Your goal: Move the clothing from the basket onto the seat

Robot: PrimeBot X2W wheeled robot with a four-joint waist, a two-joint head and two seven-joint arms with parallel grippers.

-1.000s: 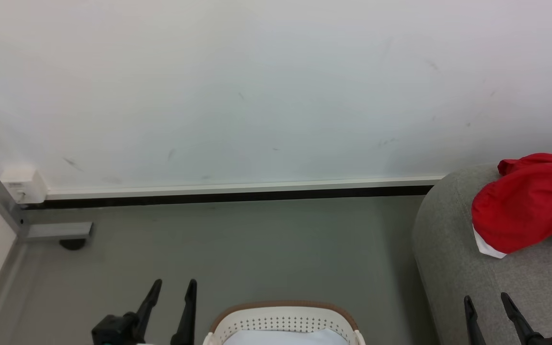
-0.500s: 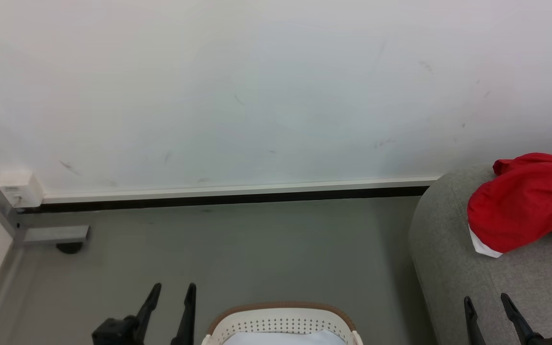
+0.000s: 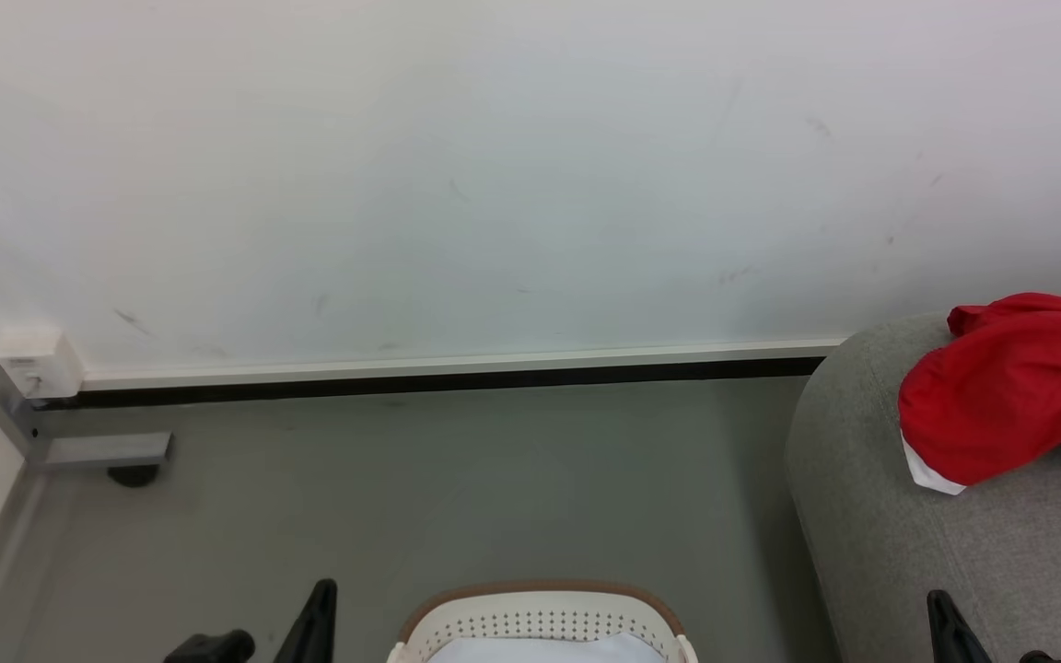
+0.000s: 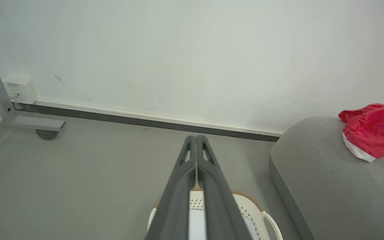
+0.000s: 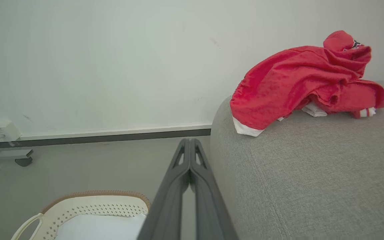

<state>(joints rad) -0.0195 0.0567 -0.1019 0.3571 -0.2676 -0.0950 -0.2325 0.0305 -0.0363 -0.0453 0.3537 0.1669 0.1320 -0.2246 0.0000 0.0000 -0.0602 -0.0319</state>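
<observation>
Between basket point(image 3: 540, 589) and seat point(image 3: 862, 516) edge, open floor point(image 3: 494, 479) — left claw point(image 4: 195, 137), right claw point(image 5: 189, 140) closed, empty.

The clothing point(image 5: 295, 80) is soft matt cloth, the seat point(image 5: 312, 183) coarse woven fabric, the basket point(image 5: 95, 208) smooth plastic.

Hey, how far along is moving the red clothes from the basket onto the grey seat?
Done: the clothing lies heaped on the seat. In hand: nothing; the left gripper and right gripper are shut and empty. Left: probably nothing, since the visible part of the basket shows white, no red.
</observation>
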